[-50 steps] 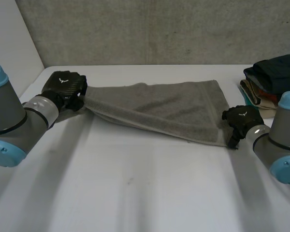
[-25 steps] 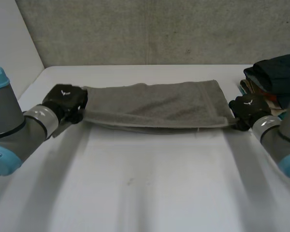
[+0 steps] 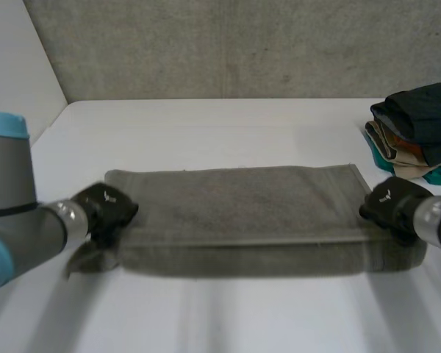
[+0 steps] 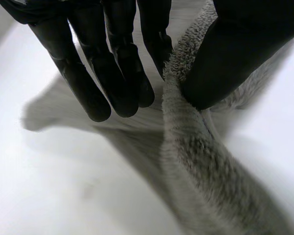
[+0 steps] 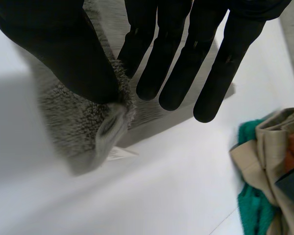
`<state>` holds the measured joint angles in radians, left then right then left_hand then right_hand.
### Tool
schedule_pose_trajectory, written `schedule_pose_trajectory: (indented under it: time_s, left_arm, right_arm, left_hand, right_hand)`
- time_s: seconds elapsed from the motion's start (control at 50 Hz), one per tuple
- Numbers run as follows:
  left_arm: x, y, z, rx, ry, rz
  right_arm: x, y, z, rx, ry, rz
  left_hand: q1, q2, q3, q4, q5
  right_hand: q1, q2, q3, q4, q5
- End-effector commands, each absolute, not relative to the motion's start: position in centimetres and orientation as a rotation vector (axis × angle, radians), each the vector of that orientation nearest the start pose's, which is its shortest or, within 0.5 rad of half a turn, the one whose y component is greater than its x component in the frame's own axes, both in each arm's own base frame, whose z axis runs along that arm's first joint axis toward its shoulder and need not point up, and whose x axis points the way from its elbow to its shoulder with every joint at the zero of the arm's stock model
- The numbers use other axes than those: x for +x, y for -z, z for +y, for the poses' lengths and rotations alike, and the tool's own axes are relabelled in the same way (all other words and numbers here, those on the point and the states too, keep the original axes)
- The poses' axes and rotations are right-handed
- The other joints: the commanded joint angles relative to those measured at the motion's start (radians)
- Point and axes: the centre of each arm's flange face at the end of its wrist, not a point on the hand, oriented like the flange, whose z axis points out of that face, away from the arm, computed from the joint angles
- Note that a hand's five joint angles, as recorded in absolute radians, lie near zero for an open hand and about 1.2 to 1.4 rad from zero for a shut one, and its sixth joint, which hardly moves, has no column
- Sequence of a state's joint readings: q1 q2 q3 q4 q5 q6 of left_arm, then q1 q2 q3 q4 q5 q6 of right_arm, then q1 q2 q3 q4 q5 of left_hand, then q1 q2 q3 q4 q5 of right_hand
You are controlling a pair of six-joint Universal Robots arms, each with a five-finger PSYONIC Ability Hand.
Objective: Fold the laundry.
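Pinching its ends, left hand [image 3: 106,208] and right hand [image 3: 389,204] hold the towel [image 3: 242,209].

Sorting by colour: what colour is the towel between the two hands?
The towel is plain grey, clearest in the head view.

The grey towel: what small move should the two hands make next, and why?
Probably lower both hands and lay the near edge of the grey towel on the table. The left hand pinches its left end and the right hand its right end, the towel is stretched straight between them, and a shadow under the near edge suggests it hangs above the table.
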<state>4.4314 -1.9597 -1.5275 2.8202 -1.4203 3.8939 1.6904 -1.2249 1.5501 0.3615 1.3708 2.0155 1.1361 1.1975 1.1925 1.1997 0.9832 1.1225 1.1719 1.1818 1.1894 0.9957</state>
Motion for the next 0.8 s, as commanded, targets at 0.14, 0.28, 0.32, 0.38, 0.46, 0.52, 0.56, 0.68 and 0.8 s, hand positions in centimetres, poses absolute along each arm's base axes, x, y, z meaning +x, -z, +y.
schedule_pose_trajectory:
  time_s: [0.14,0.28,0.32,0.38,0.46,0.52,0.56,0.68,0.8]
  left_arm:
    - [-26.6,-16.7,-36.1,1.350,1.644,2.116]
    - [-28.8,-16.3,-39.2,1.314,1.755,2.034]
    - [-29.2,-16.1,-39.9,1.293,1.774,2.020]
    - [-29.5,-15.7,-40.3,1.278,1.768,2.016]
    - [-30.0,-16.0,-40.5,1.240,1.782,2.006]
    - [-30.4,-17.3,-40.5,1.220,1.846,1.983]
    - [-30.5,-19.4,-40.5,1.173,1.930,1.954]
    - [-29.8,-23.7,-39.9,1.028,2.087,1.930]
    - [-29.0,-23.7,-38.2,1.035,2.069,1.989]
  right_arm:
    - [22.2,-16.3,-37.8,-1.649,1.979,2.366]
    - [23.7,-14.7,-41.6,-1.598,2.223,2.252]
    - [24.0,-14.2,-42.4,-1.584,2.273,2.230]
    - [24.3,-13.6,-43.0,-1.580,2.303,2.210]
    - [24.5,-12.6,-44.0,-1.547,2.353,2.215]
    - [24.2,-13.1,-44.8,-1.474,2.426,2.246]
    - [24.0,-14.1,-44.9,-1.383,2.464,2.266]
    - [23.6,-16.8,-43.9,-1.134,2.464,2.241]
    - [23.5,-17.2,-42.3,-1.068,2.409,2.236]
  left_hand:
    - [0.260,0.199,0.204,0.197,0.239]
    - [0.260,0.199,0.204,0.197,0.239]
    - [0.260,0.199,0.204,0.197,0.239]
    - [0.260,0.199,0.204,0.197,0.239]
    - [-0.962,-1.023,-1.018,-1.025,-0.983]
    - [-0.962,-1.023,-1.018,-1.025,-0.983]
    - [-0.962,-1.023,-1.018,-1.025,-0.983]
    - [-0.962,-1.023,-1.018,-1.025,-0.983]
    - [-0.962,-1.023,-1.018,-1.025,-0.983]
  right_hand:
    - [0.274,0.224,0.214,0.207,0.226]
    - [0.274,0.224,0.214,0.207,0.226]
    - [0.274,0.224,0.214,0.207,0.226]
    - [0.274,0.224,0.214,0.207,0.226]
    - [-0.948,-0.997,-1.007,-1.015,-0.996]
    - [-0.948,-0.997,-1.007,-1.015,-0.996]
    - [-0.948,-0.997,-1.007,-1.015,-0.996]
    - [-0.948,-0.997,-1.007,-1.015,-0.996]
    - [-0.948,-0.997,-1.007,-1.015,-0.996]
